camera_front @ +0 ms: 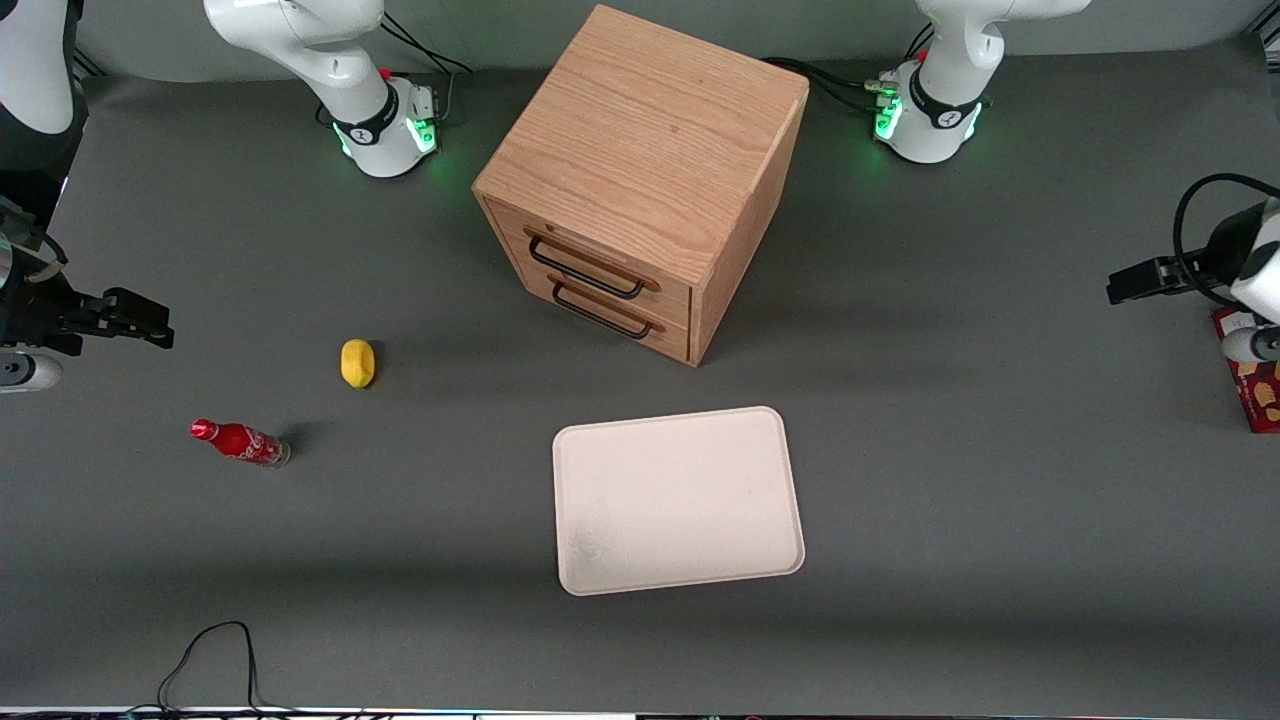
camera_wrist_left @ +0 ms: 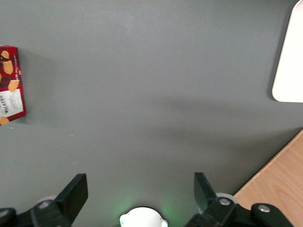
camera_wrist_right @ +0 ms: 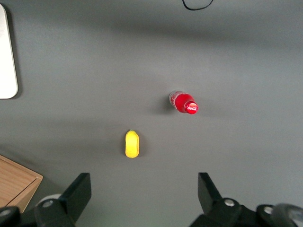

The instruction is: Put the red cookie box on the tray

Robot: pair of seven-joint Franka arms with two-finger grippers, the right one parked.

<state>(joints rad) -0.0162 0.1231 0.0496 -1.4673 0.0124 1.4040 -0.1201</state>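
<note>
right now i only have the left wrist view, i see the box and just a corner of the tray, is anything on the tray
Observer: No. The front view shows the whole tray, and nothing lies on it.
Operator: where's my gripper relative to the box
Observer: The gripper, open, hovers over the table at the working arm's end. The red cookie box lies on the table beside it.
Operator: any clutter nearby
Observer: A yellow lemon-like object and a small red bottle sit toward the parked arm's end.

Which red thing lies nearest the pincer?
The cookie box, flat at the working arm's table end, near the open pincer; the red bottle lies toward the parked arm's end.
</note>
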